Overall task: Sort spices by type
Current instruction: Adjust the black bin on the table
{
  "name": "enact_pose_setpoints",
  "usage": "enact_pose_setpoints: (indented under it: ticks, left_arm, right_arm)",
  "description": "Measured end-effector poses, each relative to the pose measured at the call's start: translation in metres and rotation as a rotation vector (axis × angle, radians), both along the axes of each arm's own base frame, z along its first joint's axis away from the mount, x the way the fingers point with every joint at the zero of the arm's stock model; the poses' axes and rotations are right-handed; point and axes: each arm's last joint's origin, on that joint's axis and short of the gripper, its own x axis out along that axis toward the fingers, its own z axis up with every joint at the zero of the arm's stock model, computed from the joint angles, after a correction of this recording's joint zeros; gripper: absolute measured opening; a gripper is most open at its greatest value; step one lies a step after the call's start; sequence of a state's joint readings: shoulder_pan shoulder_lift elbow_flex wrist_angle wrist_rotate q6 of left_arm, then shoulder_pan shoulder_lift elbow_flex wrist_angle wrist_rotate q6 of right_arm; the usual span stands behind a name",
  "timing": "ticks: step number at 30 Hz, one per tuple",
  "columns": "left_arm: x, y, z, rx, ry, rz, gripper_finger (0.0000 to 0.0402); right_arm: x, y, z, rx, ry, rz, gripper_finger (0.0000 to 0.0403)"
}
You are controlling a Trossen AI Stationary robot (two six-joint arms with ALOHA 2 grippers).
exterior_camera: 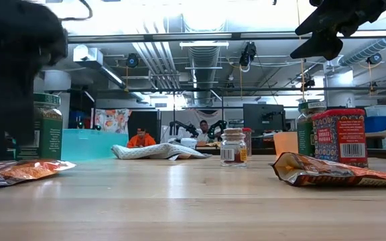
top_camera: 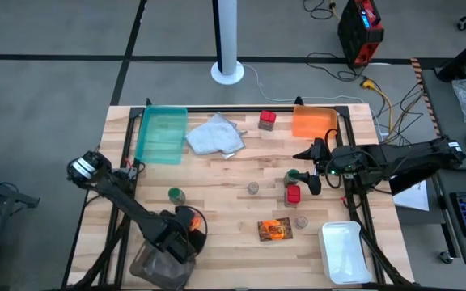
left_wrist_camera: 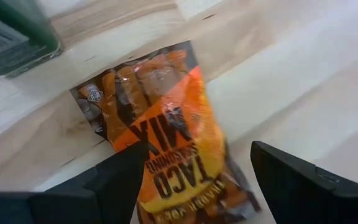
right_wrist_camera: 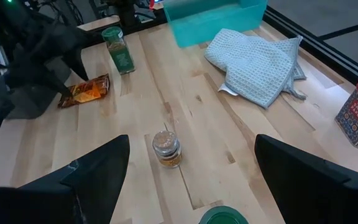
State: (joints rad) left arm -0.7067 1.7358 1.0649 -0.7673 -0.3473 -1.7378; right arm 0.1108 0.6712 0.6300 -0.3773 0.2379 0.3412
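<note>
Nearest you, your left gripper (left_wrist_camera: 191, 186) hovers with jaws partly open, straddling a taco seasoning mix packet (left_wrist_camera: 166, 134) lying flat at the counter's (top_camera: 225, 194) near left edge; it reads "TACO SEASONING MIX". It looks light, crinkly and slippery, so pinch across its edge. Farther off, your right gripper (top_camera: 312, 179) hangs jaws wide above a green-capped jar (top_camera: 293, 175) and red tin (top_camera: 293, 194).

Wooden table (top_camera: 217, 202) with spices

Around the grey cloth (top_camera: 214, 135): teal tray (top_camera: 161, 133) beside it, orange tray (top_camera: 313, 122), jars, boxes and packets nearer the arms.
</note>
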Motion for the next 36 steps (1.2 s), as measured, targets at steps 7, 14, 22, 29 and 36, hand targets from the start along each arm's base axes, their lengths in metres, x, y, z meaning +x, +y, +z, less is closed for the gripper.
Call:
enact_pose_setpoints:
  ticks: [7, 14, 22, 29, 36]
  left_arm:
    - [-0.006, 0.003, 0.04, -0.093, -0.069, -0.067, 0.0276]
    - [-0.009, -0.025, 0.106, -0.233, -0.116, -0.179, 0.0276]
    - [-0.002, -0.052, 0.15, -0.192, -0.001, -0.262, 0.025]
    - [0.004, -0.075, 0.119, -0.213, 0.261, -0.453, 0.0111]
    - [-0.006, -0.093, 0.081, -0.183, 0.44, -0.61, 0.0016]
  right_arm:
    - [0.0, 0.0, 0.0, -0.006, 0.0, -0.011, 0.0338]
    - [0.0, -0.001, 0.0, -0.013, -0.001, -0.021, 0.0338]
    - [0.0, -0.001, -0.002, -0.014, 0.004, -0.022, 0.0338]
    - [0.0, -0.001, -0.005, -0.015, 0.014, -0.022, 0.0338]
    - [-0.001, -0.001, -0.012, -0.003, 0.031, -0.03, 0.0338]
